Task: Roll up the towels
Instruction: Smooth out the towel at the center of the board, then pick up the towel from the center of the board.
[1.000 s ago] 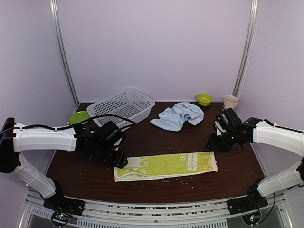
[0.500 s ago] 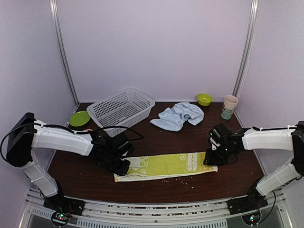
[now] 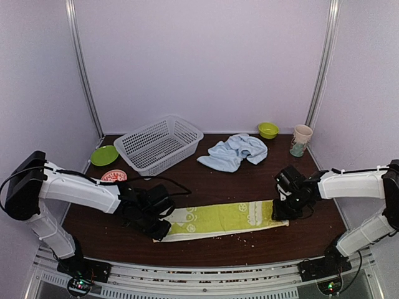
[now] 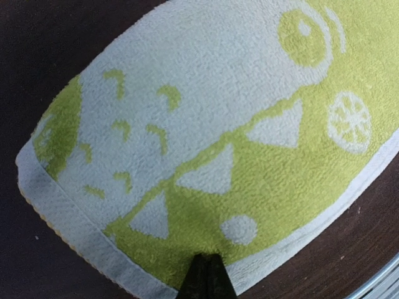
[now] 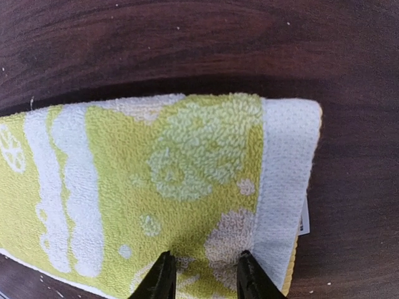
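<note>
Both ends of the flat lime-green, lemon-print towel (image 3: 218, 219) lie under hands: we see the left hand (image 4: 206, 275) closed, the right hand (image 5: 206, 277) parted.

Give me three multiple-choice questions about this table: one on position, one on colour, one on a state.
1. The basket is: A red; B white; C black.
2. The blue towel lies: A in the basket; B behind the lemon towel; C at the front edge.
3. The right claw is: A shut empty; B raised high; C open astride the lemon towel's end.
B, its mesh is white; B, it sits crumpled farther back; C, its jaws flank the cloth.
</note>
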### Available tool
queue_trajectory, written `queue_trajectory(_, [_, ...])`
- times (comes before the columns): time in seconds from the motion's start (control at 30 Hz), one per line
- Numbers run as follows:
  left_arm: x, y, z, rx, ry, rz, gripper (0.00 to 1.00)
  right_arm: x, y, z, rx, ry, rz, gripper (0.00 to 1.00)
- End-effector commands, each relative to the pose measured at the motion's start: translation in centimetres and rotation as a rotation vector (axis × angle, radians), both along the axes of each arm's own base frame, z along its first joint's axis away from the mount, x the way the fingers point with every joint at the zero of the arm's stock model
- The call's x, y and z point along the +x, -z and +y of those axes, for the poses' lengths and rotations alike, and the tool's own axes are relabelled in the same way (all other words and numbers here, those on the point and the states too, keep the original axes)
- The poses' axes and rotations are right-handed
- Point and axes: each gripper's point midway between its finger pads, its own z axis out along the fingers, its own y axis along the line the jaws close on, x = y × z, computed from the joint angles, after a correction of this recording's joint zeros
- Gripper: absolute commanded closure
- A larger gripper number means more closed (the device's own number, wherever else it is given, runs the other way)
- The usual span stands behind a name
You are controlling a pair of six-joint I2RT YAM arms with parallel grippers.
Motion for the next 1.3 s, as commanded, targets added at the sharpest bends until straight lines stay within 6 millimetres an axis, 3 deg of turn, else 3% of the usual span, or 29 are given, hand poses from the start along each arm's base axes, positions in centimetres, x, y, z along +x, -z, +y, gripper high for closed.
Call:
queue_trajectory(0.0, [-3.1,1.6,2.2,0.059,0.051,0.094,1.00,-2.1,0.7,-2.8,-0.083,0.029,0.037,0.64])
queue_trajectory(0.17, [-3.6,0.1,2.8,0.045,0.078,0.079,1.00,-1.5,-0.4,-2.9,-0.064,0.054,0.007,0.56])
queue_trajectory(0.3, [-3.5,-1.8,2.3,0.019,0.106,0.059,0.99,-0.5,-2.5,-2.2,-0.020,0.070,-0.043,0.48])
queue_trajectory(0.4, [-3.3,-3.7,1.6,-0.020,0.128,0.039,0.74,0.0,-4.2,-1.9,0.014,0.086,-0.087,0.39])
queue_trajectory(0.43, [-3.2,-4.5,1.3,-0.036,0.135,0.029,0.60,0.2,-4.9,-1.9,0.026,0.094,-0.107,0.37])
queue_trajectory(0.53, [-2.3,-6.7,0.5,-0.079,0.125,-0.026,0.46,0.2,-5.6,-2.0,0.068,0.127,-0.132,0.34])
queue_trajectory(0.67, [0.4,-8.9,-1.2,-0.097,0.083,-0.129,0.45,-0.1,-4.8,-2.2,0.159,0.196,-0.122,0.34])
queue_trajectory(0.83, [2.6,-8.6,-3.4,-0.082,0.045,-0.169,0.47,-1.1,-2.9,-2.3,0.243,0.271,-0.071,0.36])
queue_trajectory(1.1, [3.4,-7.1,-3.9,-0.051,0.028,-0.172,0.51,-3.0,-0.2,-2.6,0.270,0.335,0.016,0.40])
queue_trajectory(1.27, [3.4,-6.6,-3.5,-0.042,0.022,-0.178,0.51,-4.3,1.6,-3.0,0.258,0.363,0.078,0.50])
